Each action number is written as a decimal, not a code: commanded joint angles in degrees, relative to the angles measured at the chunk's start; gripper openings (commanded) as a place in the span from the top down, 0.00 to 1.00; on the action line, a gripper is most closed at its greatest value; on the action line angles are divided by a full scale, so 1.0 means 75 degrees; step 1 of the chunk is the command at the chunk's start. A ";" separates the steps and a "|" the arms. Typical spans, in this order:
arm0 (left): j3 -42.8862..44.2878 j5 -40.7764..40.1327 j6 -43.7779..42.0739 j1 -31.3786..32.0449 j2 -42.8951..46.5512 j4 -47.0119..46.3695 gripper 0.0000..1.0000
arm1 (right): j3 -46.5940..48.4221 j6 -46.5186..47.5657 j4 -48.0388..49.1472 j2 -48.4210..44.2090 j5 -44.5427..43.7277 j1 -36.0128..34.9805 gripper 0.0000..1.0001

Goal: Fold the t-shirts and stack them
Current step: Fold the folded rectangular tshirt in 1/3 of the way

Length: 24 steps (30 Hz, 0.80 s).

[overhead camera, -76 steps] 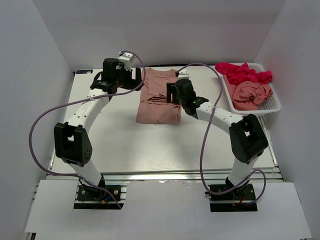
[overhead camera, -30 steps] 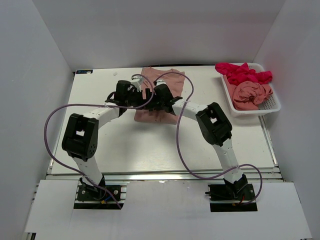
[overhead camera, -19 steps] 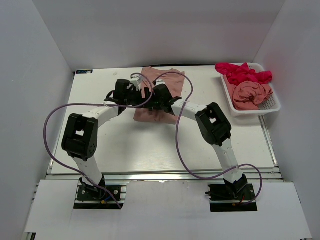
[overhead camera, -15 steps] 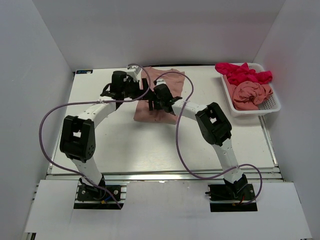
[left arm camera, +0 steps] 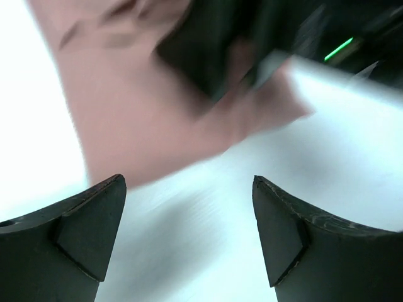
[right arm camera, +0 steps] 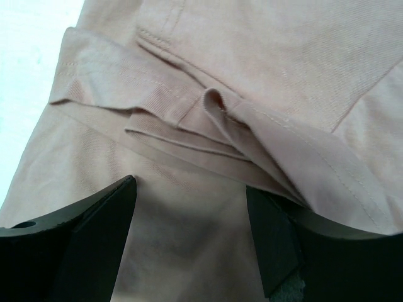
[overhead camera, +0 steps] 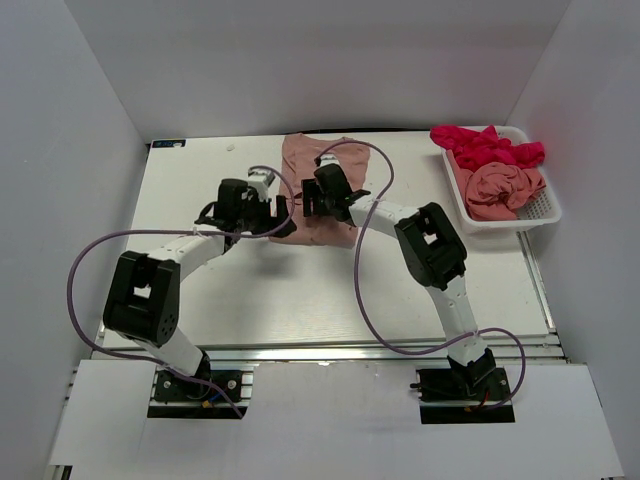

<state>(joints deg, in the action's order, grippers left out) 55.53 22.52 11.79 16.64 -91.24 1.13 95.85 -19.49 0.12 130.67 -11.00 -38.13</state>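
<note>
White table, pale walls, pink t-shirt, white basket

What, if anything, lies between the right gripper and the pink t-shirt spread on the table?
Nothing visible. The right gripper hangs directly over the pink t-shirt, fingers open, only cloth showing between them. The left gripper sits aside at the shirt's edge.
</note>
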 commanded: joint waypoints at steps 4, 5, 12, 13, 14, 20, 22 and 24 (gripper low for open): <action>-0.0852 -0.1327 -0.0763 0.0148 -0.0022 -0.1004 0.10 | 0.0321 -0.0109 0.0113 -0.0255 0.0073 0.0209 0.25; -0.0946 -0.1409 -0.0798 0.0148 -0.0034 -0.1133 0.10 | 0.0321 -0.0109 0.0113 -0.0243 0.0084 0.0209 0.24; -0.1263 -0.1515 -0.0694 0.0148 -0.0127 -0.1872 0.11 | 0.0356 -0.0109 0.0089 -0.0103 0.0178 0.0209 0.25; -0.1251 -0.1515 -0.0647 0.0148 -0.0151 -0.1977 0.11 | 0.0345 -0.0132 0.0101 -0.0103 0.0190 0.0221 0.24; -0.1275 -0.1619 -0.0600 0.0148 -0.0162 -0.2141 0.11 | 0.0356 -0.0144 0.0101 -0.0079 0.0190 0.0221 0.25; -0.1310 -0.2335 -0.0740 0.0230 -0.0549 -0.3009 0.11 | 0.0345 -0.0238 0.0113 -0.0044 0.0389 0.0221 0.25; -0.1322 -0.2475 -0.0881 0.0288 -0.0619 -0.3033 0.11 | 0.0309 -0.0238 0.0136 -0.0056 0.0389 0.0221 0.25; -0.1450 -0.2476 -0.0916 0.0300 -0.0713 -0.3114 0.11 | 0.0321 -0.0249 0.0148 -0.0056 0.0436 0.0209 0.25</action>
<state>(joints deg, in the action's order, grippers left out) 45.60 6.02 6.13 18.28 -96.40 -19.27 96.23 -20.75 0.08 130.67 -8.80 -36.75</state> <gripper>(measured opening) 0.894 0.753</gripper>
